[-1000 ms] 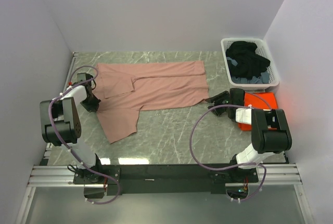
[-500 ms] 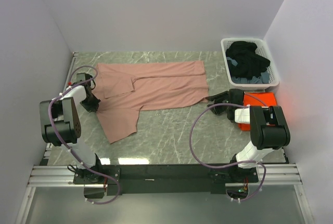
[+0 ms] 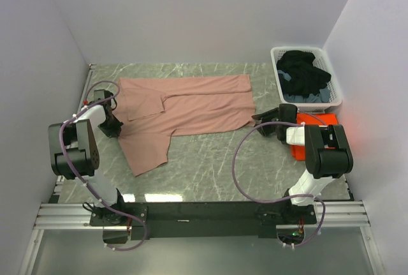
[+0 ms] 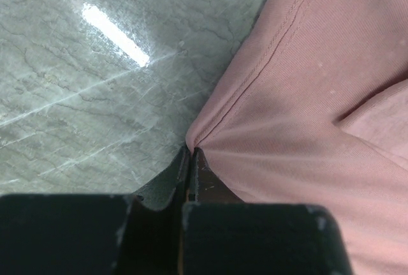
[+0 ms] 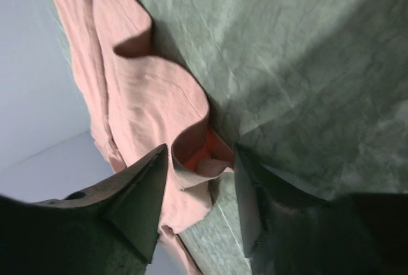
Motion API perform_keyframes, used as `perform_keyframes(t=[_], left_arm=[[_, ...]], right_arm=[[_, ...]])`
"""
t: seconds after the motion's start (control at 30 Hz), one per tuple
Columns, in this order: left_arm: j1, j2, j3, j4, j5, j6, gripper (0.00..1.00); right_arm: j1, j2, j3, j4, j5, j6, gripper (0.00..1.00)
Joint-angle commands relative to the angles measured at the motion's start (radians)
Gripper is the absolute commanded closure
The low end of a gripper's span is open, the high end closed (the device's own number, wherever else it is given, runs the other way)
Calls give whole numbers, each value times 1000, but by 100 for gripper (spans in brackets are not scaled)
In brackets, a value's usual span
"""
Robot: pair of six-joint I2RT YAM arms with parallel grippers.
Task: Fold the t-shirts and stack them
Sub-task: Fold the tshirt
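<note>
The dusty-pink tee (image 3: 191,106) lies spread across the marble table, with one part hanging toward the near left. My left gripper (image 3: 116,128) is shut on its left edge; the left wrist view shows the fingertips (image 4: 191,155) pinching a pucker of pink cloth (image 4: 306,96). My right gripper (image 3: 257,118) is open at the tee's near right corner. In the right wrist view its jaws (image 5: 201,154) stand apart on either side of a curled-up edge of the pink tee (image 5: 146,90). The orange tee (image 3: 322,122) lies at the right, partly under my right arm.
A white laundry basket (image 3: 278,58) holding dark clothes stands at the far right corner. Grey walls close in the table on the left, back and right. The arms' base rail (image 3: 204,211) runs along the near edge.
My right gripper has moved slightly away from the base, up to the pink tee's near right corner. The left gripper and the tee have not moved.
</note>
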State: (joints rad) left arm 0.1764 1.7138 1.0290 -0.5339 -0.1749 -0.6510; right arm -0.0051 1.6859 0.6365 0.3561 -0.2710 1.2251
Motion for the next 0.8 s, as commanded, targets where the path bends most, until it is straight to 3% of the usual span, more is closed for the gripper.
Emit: perform_keyframes(t=[0.0, 0.03, 0.23, 0.3, 0.57, 0.77], left_arm=[[6, -34, -1, -14, 15, 14, 99], [6, -37, -1, -15, 15, 14, 99], [46, -51, 9, -32, 47, 11, 99], [67, -56, 23, -47, 87, 1, 99], [124, -74, 48, -107, 192, -32, 99], [136, -83, -45, -83, 233, -39, 99]], right_arm=[[24, 11, 25, -45, 18, -24, 49], [24, 9, 26, -52, 21, -32, 51], [22, -32, 104, -227, 47, -160, 93], [14, -63, 158, -320, 78, -250, 100], [11, -146, 334, -618, 188, -545, 100], [11, -170, 272, -697, 187, -599, 95]])
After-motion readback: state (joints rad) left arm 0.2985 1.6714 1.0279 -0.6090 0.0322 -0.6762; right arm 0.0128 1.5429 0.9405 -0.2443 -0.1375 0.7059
